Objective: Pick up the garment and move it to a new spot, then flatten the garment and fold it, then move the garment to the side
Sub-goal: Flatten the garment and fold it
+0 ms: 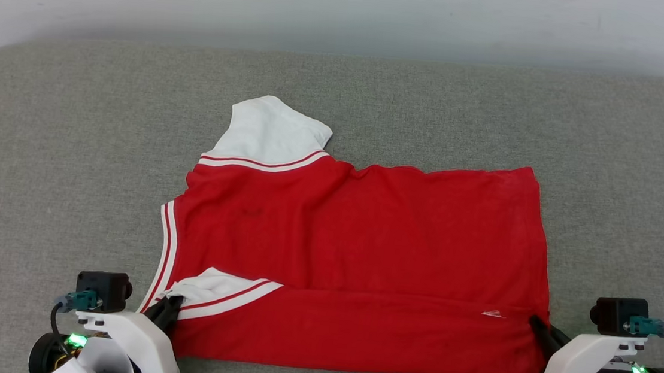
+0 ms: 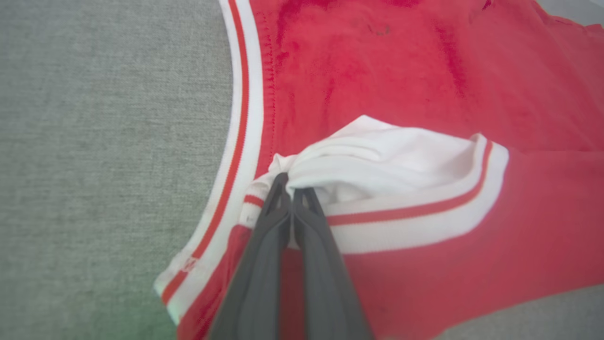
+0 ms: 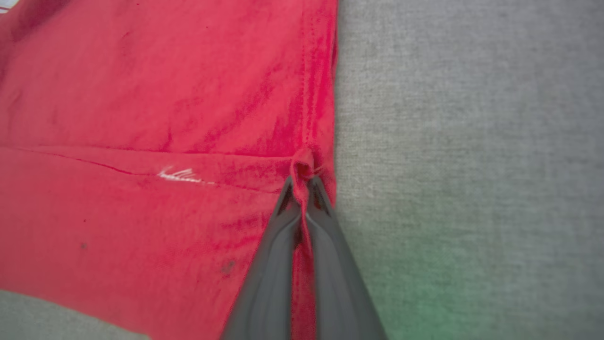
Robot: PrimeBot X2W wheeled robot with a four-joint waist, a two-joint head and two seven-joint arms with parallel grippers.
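Observation:
The garment [image 1: 364,231], a red jersey with white sleeves and striped trim, lies spread on the grey cushion, plain red side up. Its near strip is folded over onto the body. One white sleeve [image 1: 271,130] sticks out at the far left. My left gripper [image 1: 172,305] is shut on the bunched near white sleeve [image 2: 377,160] at the jersey's left end; in the left wrist view the left gripper [image 2: 292,186] pinches white cloth. My right gripper [image 1: 536,323] is shut on the red hem corner at the right end, and the right gripper [image 3: 302,182] holds a small red pucker.
A grey fabric surface [image 1: 71,145] lies under everything, with a pale wall [image 1: 347,7] behind its far edge. Bare cushion stretches left, right and beyond the jersey. A small white tag mark [image 1: 493,313] shows near the fold line.

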